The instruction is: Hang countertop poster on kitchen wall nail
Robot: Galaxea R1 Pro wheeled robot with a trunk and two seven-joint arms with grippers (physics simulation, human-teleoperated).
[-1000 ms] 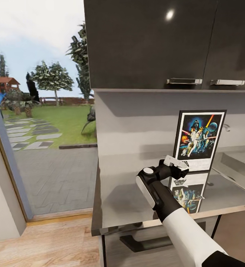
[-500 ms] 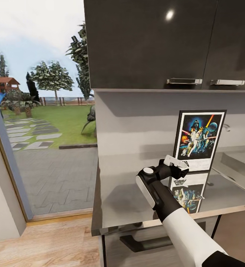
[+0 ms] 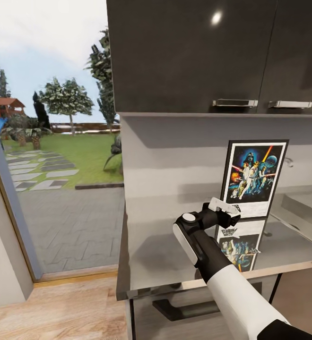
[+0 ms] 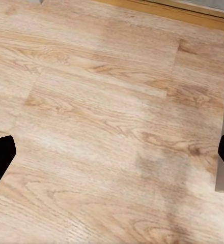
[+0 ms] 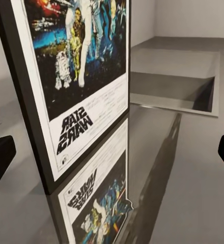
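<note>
The reach for the Star Wars poster [image 3: 254,179] is in hand: the released right pincer [image 3: 228,210] needs to straddle its lower-left edge on the bench [image 3: 165,245], then clench.

Glossy grey kitchen countertop [image 3: 165,245] mirrors the poster [image 3: 254,178]; floor [image 4: 102,132] is matt pale wood; upper cabinets [image 3: 194,56] glossy dark.

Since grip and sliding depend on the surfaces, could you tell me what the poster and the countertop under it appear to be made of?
The poster: printed paper with a white border in a thin black frame, probably plastic or painted wood; no glare shows, so glazing is uncertain. The kitchen countertop: a grey, highly polished slab, perhaps stone or laminate; it mirrors the poster's artwork clearly.
</note>
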